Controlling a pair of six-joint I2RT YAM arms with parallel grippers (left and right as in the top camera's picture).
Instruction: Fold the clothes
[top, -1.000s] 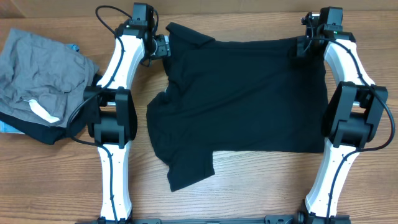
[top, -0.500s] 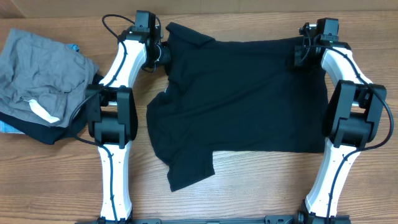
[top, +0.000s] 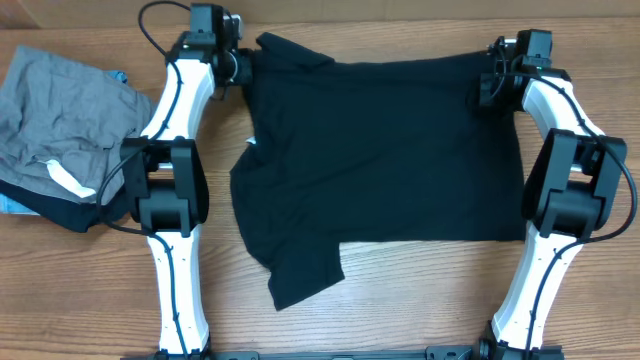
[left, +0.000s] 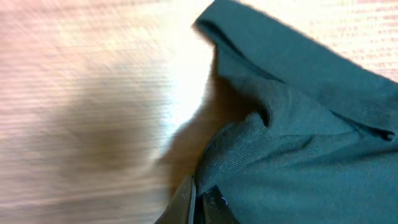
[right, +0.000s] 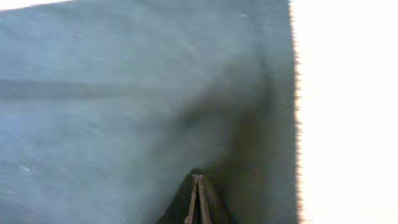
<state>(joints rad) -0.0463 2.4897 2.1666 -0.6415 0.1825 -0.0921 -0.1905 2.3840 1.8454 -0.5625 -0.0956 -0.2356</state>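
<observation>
Bare table (top: 400, 310) lies nearest me. Beyond it, the black T-shirt (top: 380, 160) spreads flat between my pincers. The left pincer (top: 242, 68) pinches its far sleeve edge, and the right pincer (top: 487, 88) is clamped on its far hem corner.

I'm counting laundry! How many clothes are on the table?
3: a black T-shirt spread in the middle, a grey garment at the left, a dark garment under it. More may be hidden.

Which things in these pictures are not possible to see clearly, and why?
Overhead: dark garment mostly covered by the grey garment.
Left wrist: left pincer cut off by the bottom edge; table blurred.
Right wrist: table beside the black T-shirt washed out white; right pincer cut off below.
</observation>
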